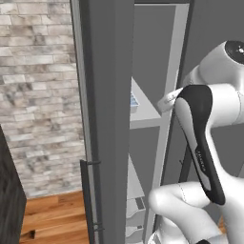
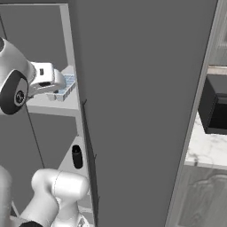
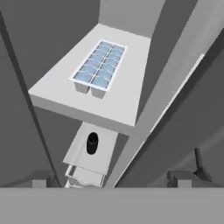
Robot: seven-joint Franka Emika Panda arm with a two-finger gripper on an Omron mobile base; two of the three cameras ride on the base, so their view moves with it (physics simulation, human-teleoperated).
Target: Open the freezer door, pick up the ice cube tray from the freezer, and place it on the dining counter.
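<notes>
Freezer open, with our gripper point(image 3: 112, 178) hanging spread wide and empty above the tray shelf.

We see the ice cube tray point(image 3: 99, 68) lying flat on a white shelf point(image 3: 61, 85) inside the freezer point(image 1: 155, 57), its pale blue cells facing up, well apart from our fingertips point(image 3: 45, 179), which touch nothing. The freezer door point(image 1: 107, 119) stands swung out to the left of the shelves. On a lower shelf we make out a small dark bottle point(image 3: 92, 143) standing upright. Past the twin door panel point(image 2: 142, 111) a marble worktop point(image 2: 201, 148) carries a dark box point(image 2: 215, 104).
</notes>
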